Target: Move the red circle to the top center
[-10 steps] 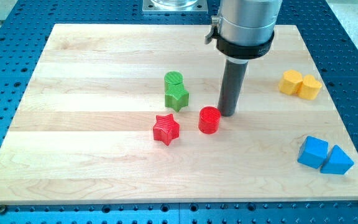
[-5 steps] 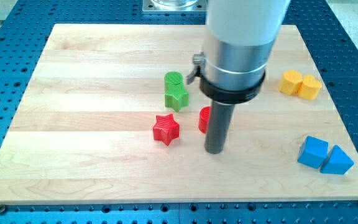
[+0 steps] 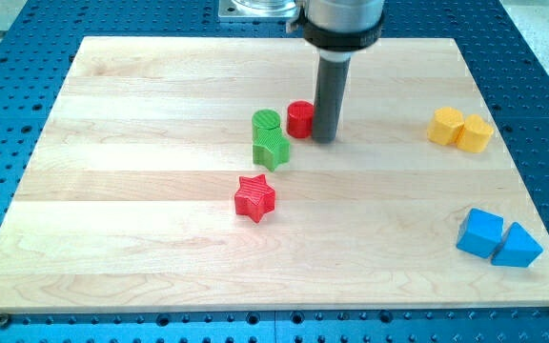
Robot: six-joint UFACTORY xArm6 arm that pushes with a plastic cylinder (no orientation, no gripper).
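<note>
The red circle (image 3: 299, 119) lies on the wooden board (image 3: 141, 210), a little above the board's middle. It sits just right of the green circle (image 3: 267, 121), touching or nearly touching it. My tip (image 3: 325, 139) stands right against the red circle's right side, and the rod hides part of that side. The green star (image 3: 271, 149) lies just below the green circle. The red star (image 3: 254, 197) lies lower, toward the view's bottom.
Two yellow blocks (image 3: 460, 129) sit side by side at the view's right edge. A blue cube (image 3: 480, 232) and a blue triangle (image 3: 517, 247) sit at the lower right.
My tip went from the red circle's right to below it, then up toward the view's top. The red circle has slid up and left, now next to the green circle.
</note>
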